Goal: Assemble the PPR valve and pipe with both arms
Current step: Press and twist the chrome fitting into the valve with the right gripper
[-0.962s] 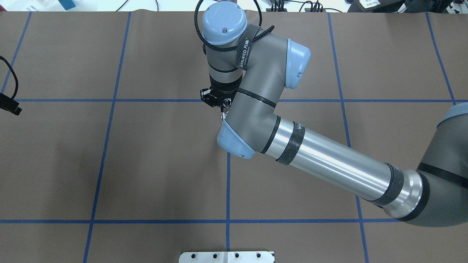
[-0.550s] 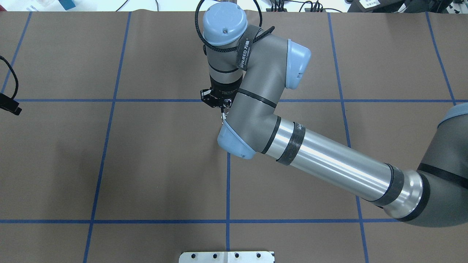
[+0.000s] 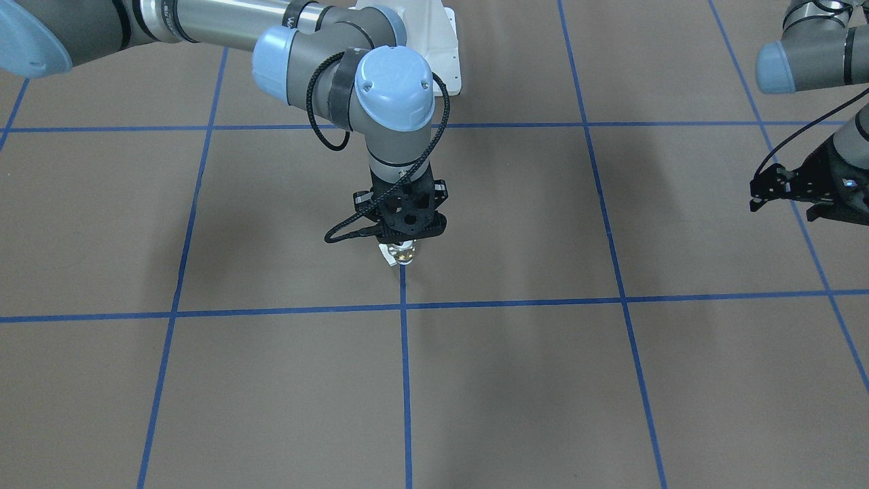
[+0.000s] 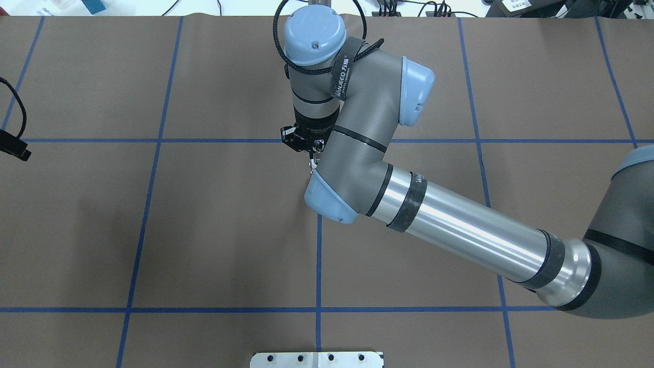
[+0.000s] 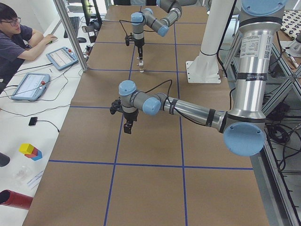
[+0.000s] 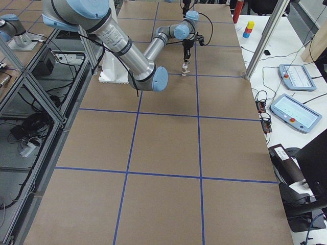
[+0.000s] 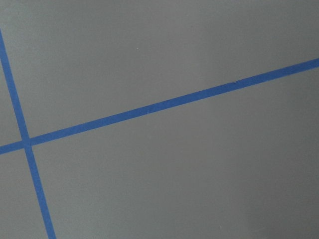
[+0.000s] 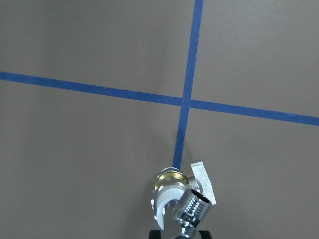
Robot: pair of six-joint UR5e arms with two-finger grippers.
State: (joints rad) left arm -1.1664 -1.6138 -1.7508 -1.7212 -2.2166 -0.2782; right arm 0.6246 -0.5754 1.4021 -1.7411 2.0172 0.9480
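Brassy, white-ringed PPR valve (image 8: 168,190), chrome pipe (image 8: 192,211)

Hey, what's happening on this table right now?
The robot's right gripper points straight down mid-table, apparently closed on the chrome pipe, which sits atop the PPR valve standing on the table beside a blue tape line. The left gripper hangs off to one side above the table; nothing shows in it.

PPR valve (image 8: 168,190) and chrome pipe (image 8: 193,213) seemingly joined, standing upright.

Brown papered table (image 4: 230,230), blue tape grid (image 4: 319,255)
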